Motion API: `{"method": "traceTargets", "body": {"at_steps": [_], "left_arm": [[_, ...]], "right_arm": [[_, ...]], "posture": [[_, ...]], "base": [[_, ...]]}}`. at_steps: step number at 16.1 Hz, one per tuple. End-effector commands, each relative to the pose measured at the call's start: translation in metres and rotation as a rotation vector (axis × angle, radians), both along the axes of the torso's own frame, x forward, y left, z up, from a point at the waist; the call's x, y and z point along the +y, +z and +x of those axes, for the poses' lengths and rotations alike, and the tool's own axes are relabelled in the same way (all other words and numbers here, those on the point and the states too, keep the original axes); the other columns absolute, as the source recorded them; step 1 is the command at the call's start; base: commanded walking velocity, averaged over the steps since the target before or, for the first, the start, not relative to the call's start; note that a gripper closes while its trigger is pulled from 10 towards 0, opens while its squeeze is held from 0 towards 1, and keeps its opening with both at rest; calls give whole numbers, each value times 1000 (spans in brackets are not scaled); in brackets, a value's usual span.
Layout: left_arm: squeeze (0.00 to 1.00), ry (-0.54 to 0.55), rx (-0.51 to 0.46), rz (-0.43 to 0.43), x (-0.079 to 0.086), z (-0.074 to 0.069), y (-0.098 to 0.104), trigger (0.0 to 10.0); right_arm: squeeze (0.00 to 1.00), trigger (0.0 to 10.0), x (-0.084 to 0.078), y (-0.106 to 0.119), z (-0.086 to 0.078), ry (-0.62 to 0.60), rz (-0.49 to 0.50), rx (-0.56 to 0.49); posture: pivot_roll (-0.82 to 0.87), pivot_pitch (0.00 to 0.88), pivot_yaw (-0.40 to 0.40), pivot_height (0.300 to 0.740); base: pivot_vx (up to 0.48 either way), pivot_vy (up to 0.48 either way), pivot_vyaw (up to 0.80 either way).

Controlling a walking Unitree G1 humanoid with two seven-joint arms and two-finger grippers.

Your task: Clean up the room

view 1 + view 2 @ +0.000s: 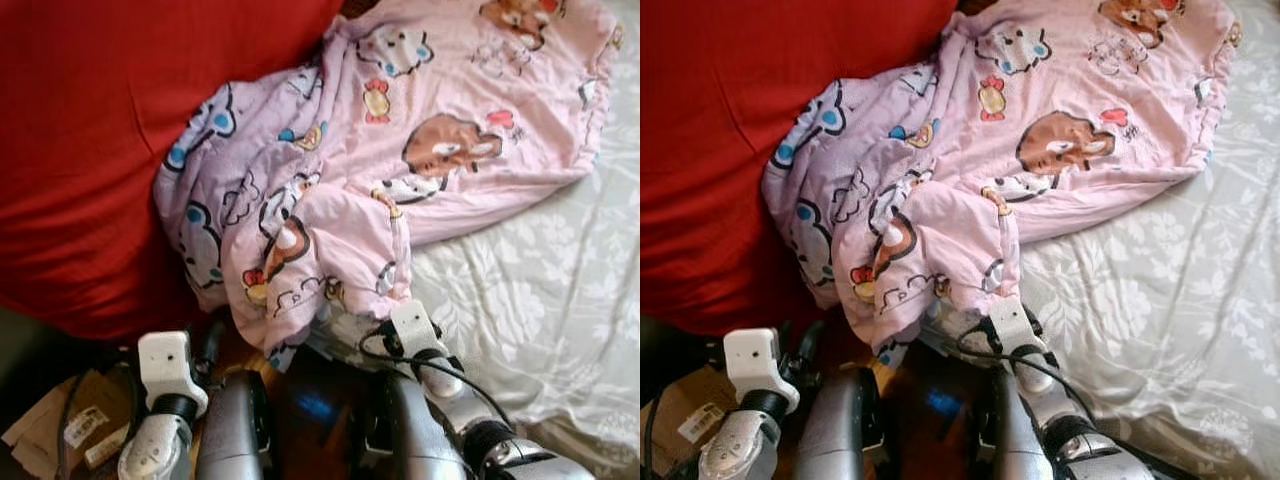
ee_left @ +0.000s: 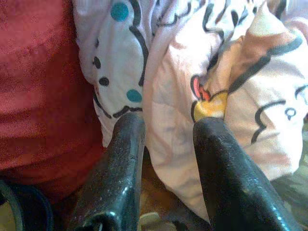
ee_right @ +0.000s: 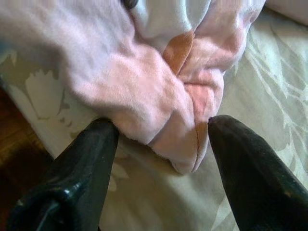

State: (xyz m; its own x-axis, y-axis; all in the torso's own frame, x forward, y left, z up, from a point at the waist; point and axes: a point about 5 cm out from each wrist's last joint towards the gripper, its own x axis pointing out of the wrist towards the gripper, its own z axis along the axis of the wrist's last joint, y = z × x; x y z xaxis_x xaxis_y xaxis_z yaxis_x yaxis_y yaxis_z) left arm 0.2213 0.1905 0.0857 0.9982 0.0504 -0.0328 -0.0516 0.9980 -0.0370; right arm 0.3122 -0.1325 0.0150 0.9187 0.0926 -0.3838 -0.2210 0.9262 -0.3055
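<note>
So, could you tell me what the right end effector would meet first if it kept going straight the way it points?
Most likely the pink cartoon blanket: a bunched fold sits between the open fingers of the right end effector, lying on the floral sheet. Depth is hard to judge.

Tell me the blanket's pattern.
Pink blanket with cartoon bears and candies, clearest in the left eye view.

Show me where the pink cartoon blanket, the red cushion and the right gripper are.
pink cartoon blanket (image 1: pixel 420 120), left eye view, on its flat upper part.
red cushion (image 1: pixel 90 150), left eye view, on its broad front.
right gripper (image 3: pixel 161 132), right wrist view, between the open fingertips.
</note>
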Motion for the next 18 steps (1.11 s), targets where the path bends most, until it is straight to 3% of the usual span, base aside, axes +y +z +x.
{"method": "traceTargets", "body": {"at_steps": [1,7,9,10,11,18], "left_arm": [[0,13,35,-12,1,-7,-5,10000],[0,23,58,-18,-4,-14,0,10000],[0,29,61,-16,-3,-17,1,10000],[0,30,63,-16,-3,-17,2,10000],[0,29,64,-6,-2,-17,2,10000],[0,27,80,-10,-4,-21,2,10000]], "right_arm": [[0,10000,0,-4,-4,-1,-2,14],[0,10000,1,-3,-3,10,-48,7],[0,10000,-7,-5,-3,-36,-101,14],[0,4471,-10,-3,-2,-48,-111,0],[0,0,-13,0,1,-70,-126,-22],[0,0,-20,3,3,-97,-152,-39]], "posture": [[120,400,-34,614],[139,412,-40,614],[149,418,-37,614],[150,419,-37,614],[148,420,-38,614],[146,423,-44,614]], "base": [[0,0,0],[0,0,0],[0,0,0],[0,0,0],[0,0,0],[0,0,0]]}}
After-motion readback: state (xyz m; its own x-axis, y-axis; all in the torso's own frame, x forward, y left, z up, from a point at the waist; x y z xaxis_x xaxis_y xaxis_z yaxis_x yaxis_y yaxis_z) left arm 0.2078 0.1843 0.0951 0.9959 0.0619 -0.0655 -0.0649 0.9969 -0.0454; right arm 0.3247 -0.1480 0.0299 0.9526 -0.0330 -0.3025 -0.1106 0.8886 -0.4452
